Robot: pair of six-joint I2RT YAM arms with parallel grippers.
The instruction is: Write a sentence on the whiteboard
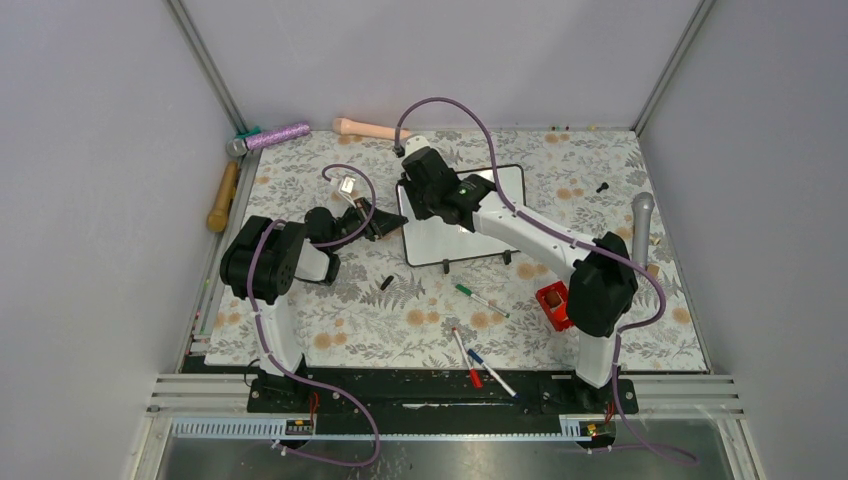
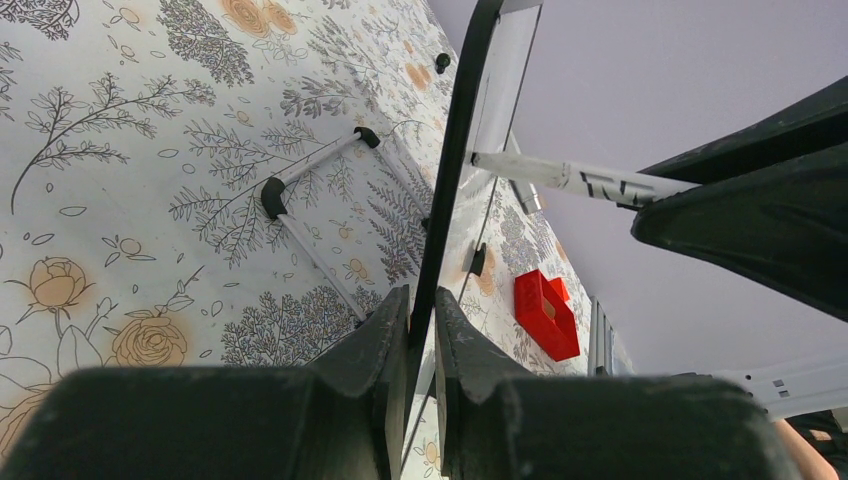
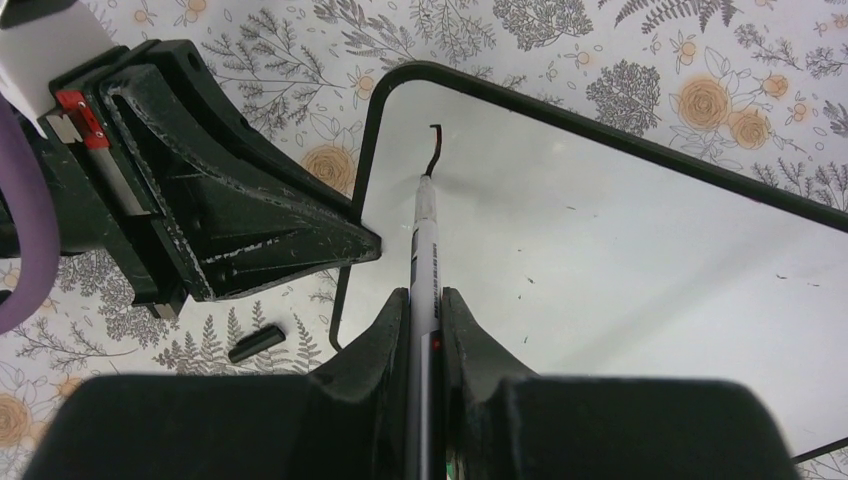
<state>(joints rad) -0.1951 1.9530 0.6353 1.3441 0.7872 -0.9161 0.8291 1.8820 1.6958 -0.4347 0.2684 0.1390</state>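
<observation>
The whiteboard (image 1: pixel 452 238) stands tilted on its two black feet at the middle of the floral table. My left gripper (image 2: pixel 421 322) is shut on the board's thin black frame (image 2: pixel 455 150) at its left edge, seen from above at my left gripper (image 1: pixel 393 227). My right gripper (image 3: pixel 426 300) is shut on a grey marker (image 3: pixel 424 240) whose tip touches the white surface (image 3: pixel 620 260) near the upper left corner. Of the sentence, only a short hooked black stroke (image 3: pixel 436 150) shows there. From above, my right gripper (image 1: pixel 418 188) hovers over that corner.
A black marker cap (image 1: pixel 386 283) lies in front of the board. Green (image 1: pixel 480 298), red (image 1: pixel 466 358) and blue (image 1: pixel 492 372) markers lie nearer the arm bases. A red box (image 1: pixel 553 305) sits by the right arm. Microphones (image 1: pixel 640 225) (image 1: pixel 270 137) and a wooden handle (image 1: pixel 222 197) line the edges.
</observation>
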